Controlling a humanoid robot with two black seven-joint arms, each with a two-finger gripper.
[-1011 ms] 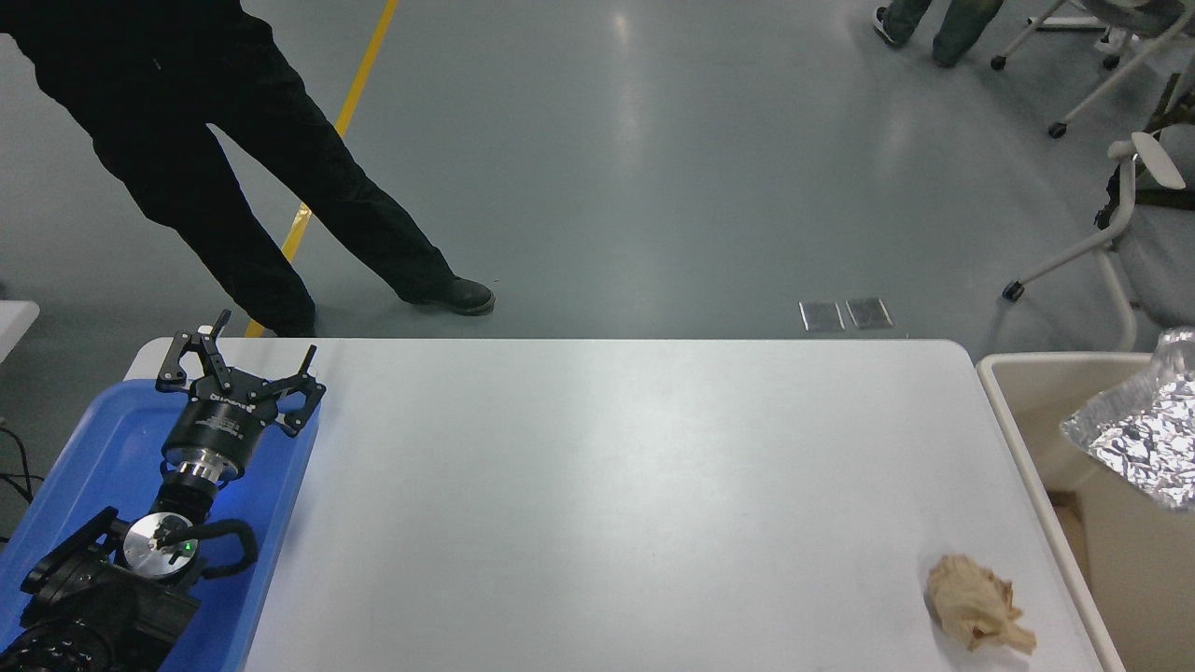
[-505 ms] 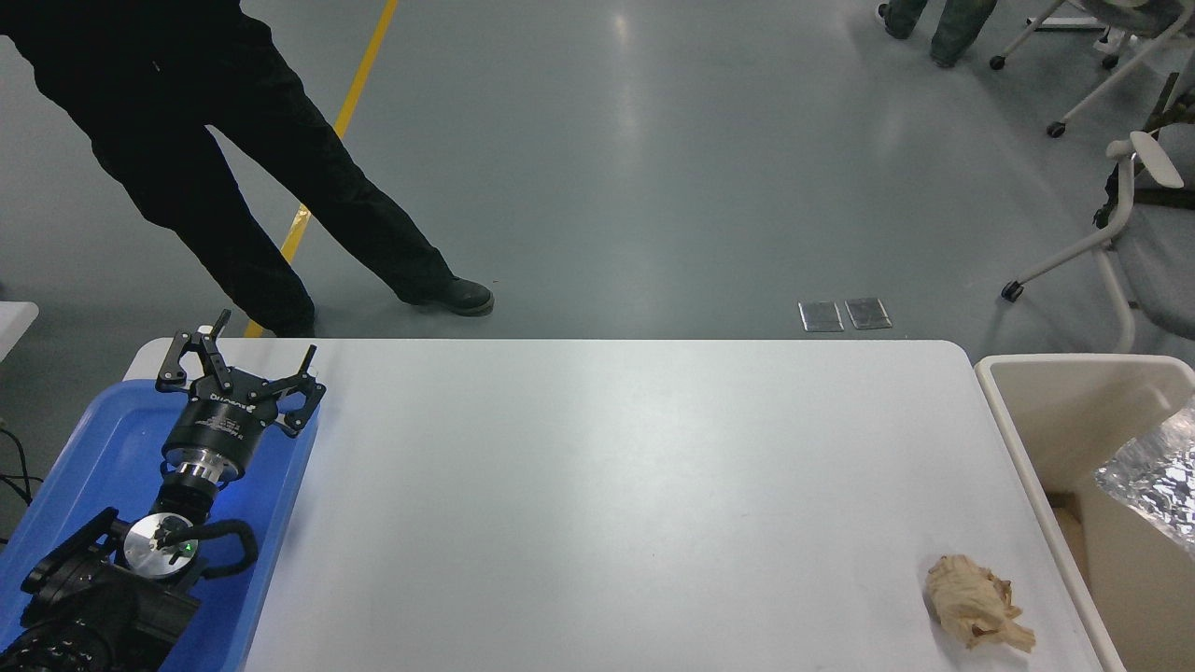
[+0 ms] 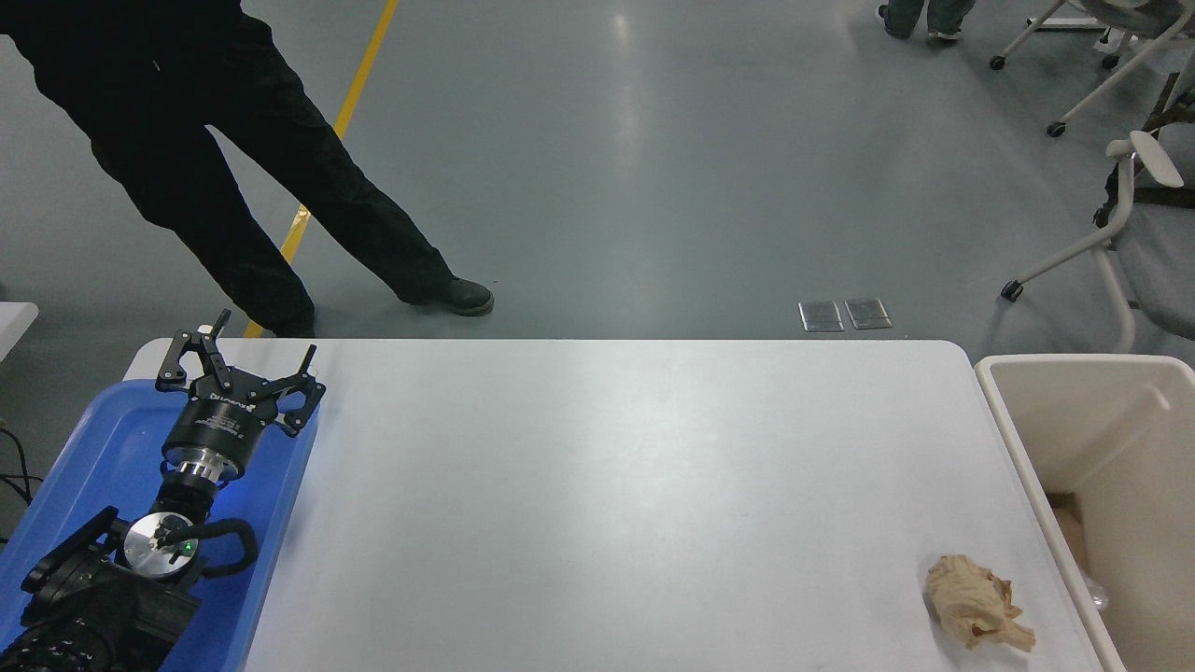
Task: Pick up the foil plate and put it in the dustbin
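At the right edge, the dustbin [image 3: 1088,439] now shows cream walls and a brown item low by the table-side wall — a second ago the foil plate hung over it, half a second ago it was sliding off frame at the right, and now we see no foil at all. Our read: it went down into the bin or out past the frame edge; we can't tell which, since the bin's floor is mostly cut off. A small pale glint low by the bin's near wall is too small to name. So the drop looks done or nearly so, but we can't confirm it from this view.

Right arm and gripper are out of view, so no state to report there. Left gripper [image 3: 241,366] is parked at lower left over the blue tray [image 3: 112,420], fingers spread wide, holding nothing — unchanged across the frames.

Room to move: the white table [image 3: 607,485] is mostly bare in the middle. Only the tan paper wad [image 3: 976,600] sits near the front right corner, close to the bin's rim but apart from it. Bin rim runs just beside the table's right edge, so any return path for the right arm crosses that rim and passes near the wad. A person [image 3: 233,159] stands beyond the far left corner, well apart from the bin side.
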